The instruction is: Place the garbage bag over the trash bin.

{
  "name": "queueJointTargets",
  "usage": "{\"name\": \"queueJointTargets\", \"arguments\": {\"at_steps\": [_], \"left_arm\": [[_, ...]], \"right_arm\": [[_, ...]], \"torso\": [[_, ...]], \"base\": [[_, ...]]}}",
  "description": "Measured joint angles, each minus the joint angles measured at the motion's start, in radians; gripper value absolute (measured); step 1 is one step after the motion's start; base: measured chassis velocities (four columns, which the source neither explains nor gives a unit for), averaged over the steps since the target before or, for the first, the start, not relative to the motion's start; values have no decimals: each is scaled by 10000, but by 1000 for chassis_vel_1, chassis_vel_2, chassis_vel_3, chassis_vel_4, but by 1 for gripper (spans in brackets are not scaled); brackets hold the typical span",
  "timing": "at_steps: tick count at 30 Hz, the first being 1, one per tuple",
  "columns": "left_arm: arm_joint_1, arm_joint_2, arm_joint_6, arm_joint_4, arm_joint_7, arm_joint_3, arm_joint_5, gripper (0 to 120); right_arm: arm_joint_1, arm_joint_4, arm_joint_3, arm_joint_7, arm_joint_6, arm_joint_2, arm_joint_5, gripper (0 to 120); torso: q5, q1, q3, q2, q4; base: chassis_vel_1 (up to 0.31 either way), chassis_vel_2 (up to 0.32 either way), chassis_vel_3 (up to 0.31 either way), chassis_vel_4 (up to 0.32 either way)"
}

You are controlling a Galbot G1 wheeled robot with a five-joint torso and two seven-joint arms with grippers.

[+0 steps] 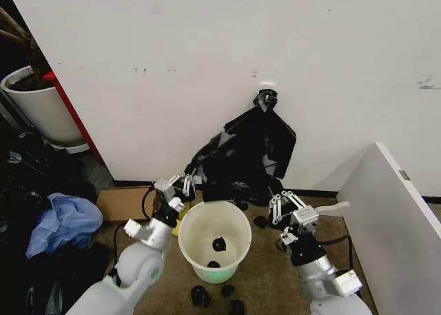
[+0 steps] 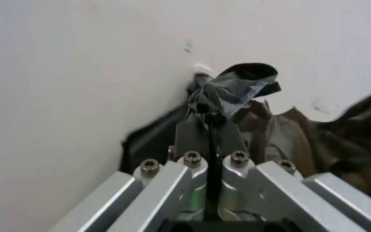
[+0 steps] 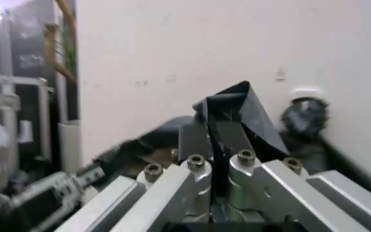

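From the head view, you have the trash bin (image 1: 214,240) standing open on the floor, with the garbage bag (image 1: 242,156) bunched against the wall just behind it. Your left end effector (image 1: 181,186) sits at the bin's rear rim on its left; your right end effector (image 1: 284,206) is beside the bin on its right.

In the left wrist view, the left end effector (image 2: 210,133) is closed together, pinching a fold of the garbage bag (image 2: 234,92).

In the right wrist view, the right end effector (image 3: 212,137) is likewise clamped on black film (image 3: 237,113).

Watch the thin pinches: tugging outward could slip or tear the plastic, and an uneven spread might tip the bin.
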Motion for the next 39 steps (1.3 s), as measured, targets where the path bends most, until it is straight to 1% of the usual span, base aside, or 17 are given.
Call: {"name": "queueJointTargets", "arguments": {"at_steps": [1, 2, 3, 4, 5, 9, 10, 12, 13, 17, 21, 25, 27, 30, 32, 34, 39], "left_arm": [[293, 280, 393, -376, -125, -19, -98, 0], [310, 299, 423, -400, -139, -21, -101, 0], [591, 708, 1171, -902, -622, -46, -104, 0], [701, 923, 1699, -1189, -944, -68, -79, 0], [701, 923, 1699, -1189, -944, -68, -79, 0], [848, 1313, 3251, -1882, -1840, -167, -120, 0], [847, 1322, 3429, -1901, -1940, -175, -40, 0], [840, 1268, 3554, -1833, -2038, -180, 331, 0], [840, 1268, 3554, -1833, -2038, -180, 331, 0], [858, 1102, 3560, -1875, -2226, -274, 660, 0], [809, 1030, 3578, -2138, -2373, -624, 633, 0], [873, 1111, 3931, -2660, -2737, -1091, 277, 0], [999, 1228, 4208, -2933, -3071, -1213, 209, 0], [1096, 1294, 4460, -3132, -3356, -1260, 163, 0], [1149, 1315, 4985, -3308, -3908, -1189, 16, 0], [1140, 1293, 5289, -3324, -4232, -1033, -197, 0], [1114, 1209, 5676, -3125, -4483, -704, -572, 0]], "right_arm": [[19, 121, 10, -124, -193, -127, 561, 0], [19, 135, 10, -124, -215, -136, 593, 0], [-8, 452, -3, 72, -825, -320, 1157, 0], [-33, 671, -21, 406, -1378, -426, 1441, 0], [-33, 671, -21, 406, -1378, -426, 1441, 0], [117, 1061, -100, 1318, -3026, -657, 2639, 0], [193, 1088, -129, 1438, -3299, -719, 3007, 0], [335, 1060, -212, 1520, -3471, -772, 3590, 0], [335, 1060, -212, 1520, -3471, -772, 3590, 0], [529, 806, -349, 1291, -3240, -568, 4189, 0], [638, 816, -468, 920, -2932, -400, 4722, 0], [654, 1021, -616, 585, -2704, -299, 5284, 0], [634, 1237, -817, 920, -2854, -287, 5649, 0], [617, 1342, -965, 1210, -3034, -270, 5790, 0], [611, 1354, -1128, 1672, -3278, -218, 5779, 0], [643, 1298, -1258, 2135, -3508, -180, 5834, 0], [710, 1000, -1459, 2852, -3845, -128, 5959, 0]], "torso": [[0, 0, 0, 0, 0], [0, 0, 0, 0, 0], [1, 0, 0, 0, 1], [-1, 0, 0, 0, 0], [-1, 0, 0, 0, 0], [2, 0, 0, 0, -1], [2, 0, 0, 0, -1], [0, 0, 1, -1, -1], [0, 0, 1, -1, -1], [0, 1, 2, -3, -1], [0, 2, 1, -3, -1], [0, 2, 1, -3, 0], [0, 1, 1, -3, -1], [0, 1, 1, -3, 0], [2, 1, 1, -3, 0], [0, 1, 1, -3, -1], [0, 1, 1, -3, -1]], "base": [[0, 0, 0, 0], [0, 0, 0, 0], [0, 0, 0, 0], [0, 0, 0, 0], [0, 0, 0, 0], [0, 0, 0, 0], [0, 0, 0, 0], [0, 0, 0, 0], [0, 0, 0, 0], [0, 0, 0, 0], [0, 0, 0, 0], [0, 0, 0, 0], [0, 0, 0, 0], [0, 0, 0, 0], [0, 0, 0, 0], [0, 0, 0, 0], [0, 0, 0, 0]]}}
